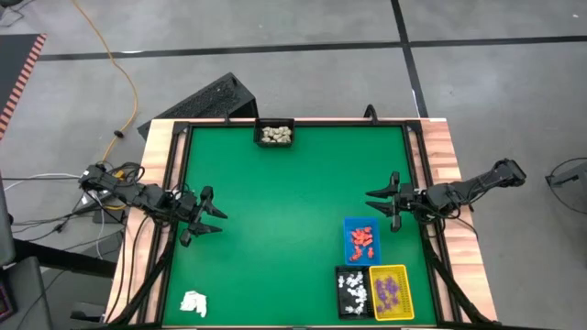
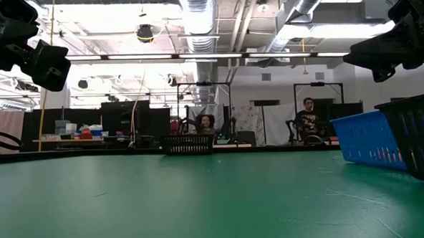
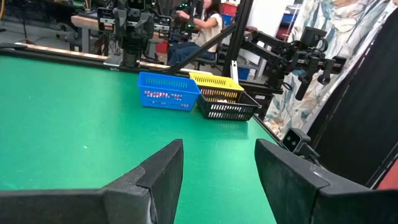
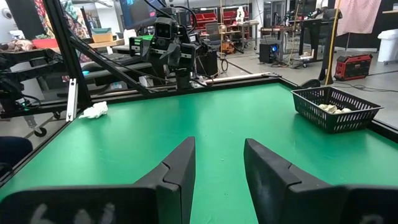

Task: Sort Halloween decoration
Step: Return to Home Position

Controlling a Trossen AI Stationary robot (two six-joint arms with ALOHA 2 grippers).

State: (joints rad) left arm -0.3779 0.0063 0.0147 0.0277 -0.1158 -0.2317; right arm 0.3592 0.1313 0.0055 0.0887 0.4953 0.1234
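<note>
Over the tabletop (image 1: 293, 183) I held the left pincer (image 1: 218, 220) by the left edge and the right pincer (image 1: 371, 202) by the right, both with fingers apart. The Halloween decoration (image 1: 363, 240) lay in the blue tray (image 1: 346, 240), black tray (image 1: 338, 275) and yellow tray (image 1: 409, 293) at near right, and in the far black tray (image 1: 274, 122).
</note>
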